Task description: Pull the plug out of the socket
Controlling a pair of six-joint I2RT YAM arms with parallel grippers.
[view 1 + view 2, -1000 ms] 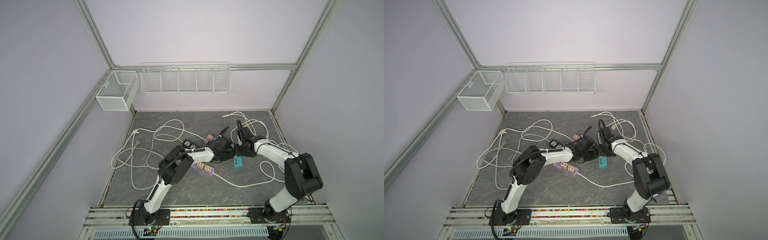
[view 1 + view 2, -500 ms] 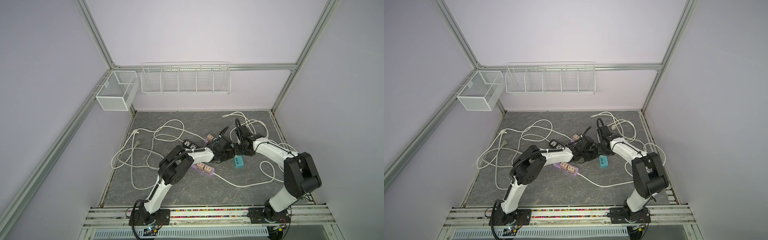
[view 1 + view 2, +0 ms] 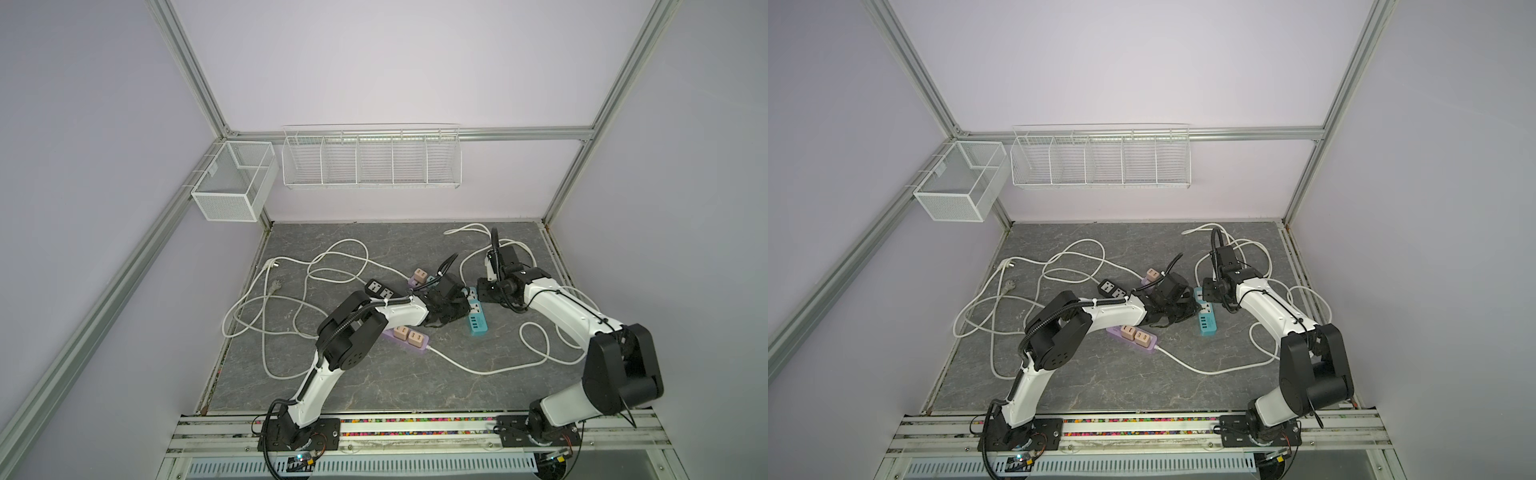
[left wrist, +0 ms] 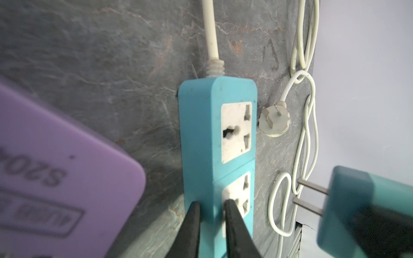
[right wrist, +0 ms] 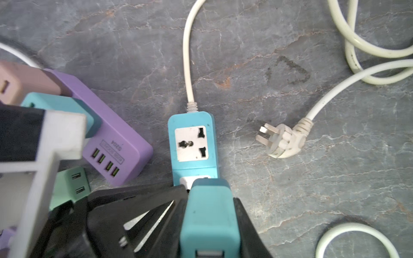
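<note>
Nearest, a purple strip [image 3: 419, 349] lies at 8 o'clock of the blue strip [image 3: 476, 322]. In both top views the left gripper [image 4: 210, 204] sits at the blue strip's 9 o'clock, its jaws nearly pressed together, pinching the strip's side edge. The right gripper [image 5: 210, 194], at the strip's 1 o'clock, is clamped on the teal plug [image 5: 209, 214]. The plug's prongs are bare, clear of the socket [image 4: 239, 196] and pointing toward it. Beyond, near the strip's cord end, a white plug [image 5: 283, 143] lies loose on the counter [image 3: 374, 374].
</note>
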